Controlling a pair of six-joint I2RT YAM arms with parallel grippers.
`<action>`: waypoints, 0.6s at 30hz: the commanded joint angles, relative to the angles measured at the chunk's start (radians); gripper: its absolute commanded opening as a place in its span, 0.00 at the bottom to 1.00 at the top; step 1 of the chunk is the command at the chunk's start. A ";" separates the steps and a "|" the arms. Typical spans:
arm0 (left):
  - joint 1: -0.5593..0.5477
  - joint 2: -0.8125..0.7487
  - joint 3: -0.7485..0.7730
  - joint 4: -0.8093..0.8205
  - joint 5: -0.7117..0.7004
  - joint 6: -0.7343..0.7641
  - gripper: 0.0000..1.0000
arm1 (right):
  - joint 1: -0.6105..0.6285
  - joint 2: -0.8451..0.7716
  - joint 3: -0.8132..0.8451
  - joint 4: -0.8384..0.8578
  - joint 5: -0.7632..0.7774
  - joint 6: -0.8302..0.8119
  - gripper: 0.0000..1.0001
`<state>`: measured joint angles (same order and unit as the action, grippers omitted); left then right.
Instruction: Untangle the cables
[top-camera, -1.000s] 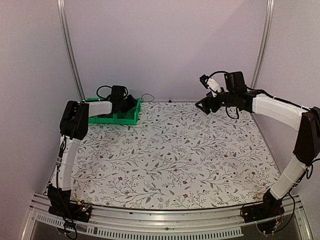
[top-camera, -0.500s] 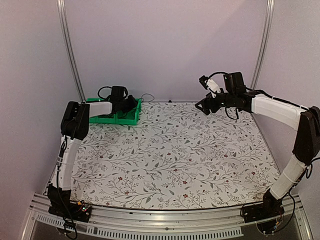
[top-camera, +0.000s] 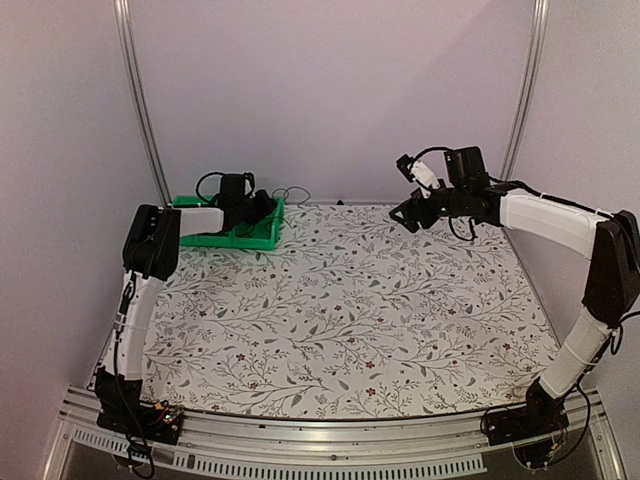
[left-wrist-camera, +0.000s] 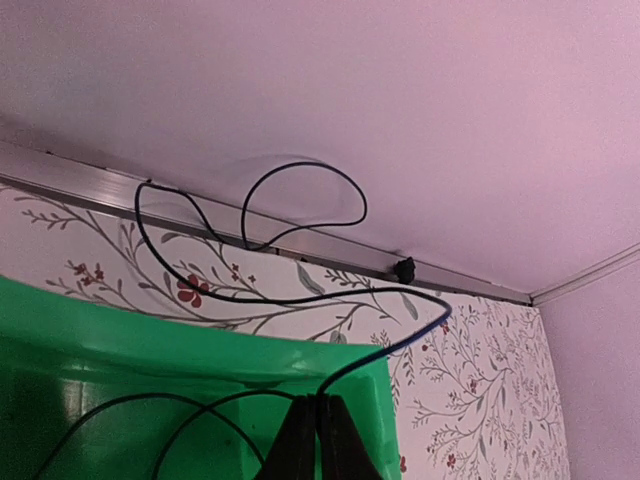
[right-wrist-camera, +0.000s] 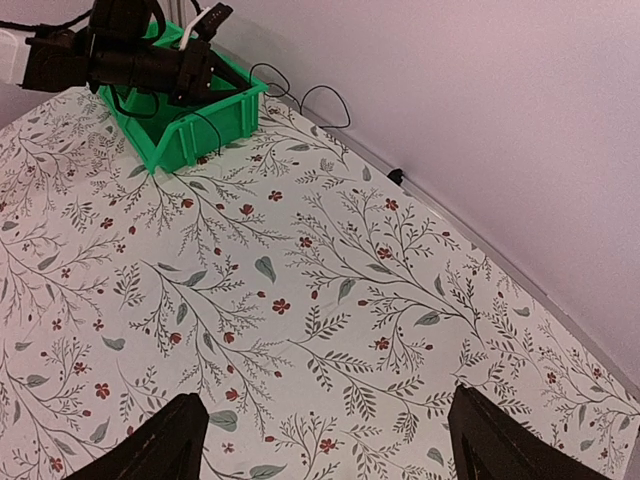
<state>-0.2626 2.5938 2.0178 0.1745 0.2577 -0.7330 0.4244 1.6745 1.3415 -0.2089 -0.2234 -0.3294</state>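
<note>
Several thin black cables (left-wrist-camera: 300, 300) tangled at green plastic bin (left-wrist-camera: 150, 345), far left; left hand (left-wrist-camera: 318, 432) pinching one, right hand (right-wrist-camera: 330, 432) spread empty; untangling barely begun.

No text, label, brand, number or sign can be read in any view; the green bin (top-camera: 240, 240) and the table (top-camera: 350, 320) show no writing.
</note>
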 joint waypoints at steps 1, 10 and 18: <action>0.016 -0.106 -0.078 0.097 0.003 0.043 0.00 | -0.006 0.019 0.020 0.011 -0.007 -0.003 0.88; 0.023 -0.251 -0.080 0.138 0.024 0.075 0.00 | -0.006 0.028 0.033 0.016 -0.023 -0.003 0.87; 0.024 -0.289 0.071 0.121 0.037 0.073 0.00 | -0.006 0.023 0.036 0.015 -0.034 -0.002 0.87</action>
<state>-0.2474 2.3592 2.0380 0.2741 0.2810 -0.6769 0.4244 1.6917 1.3491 -0.2089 -0.2386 -0.3302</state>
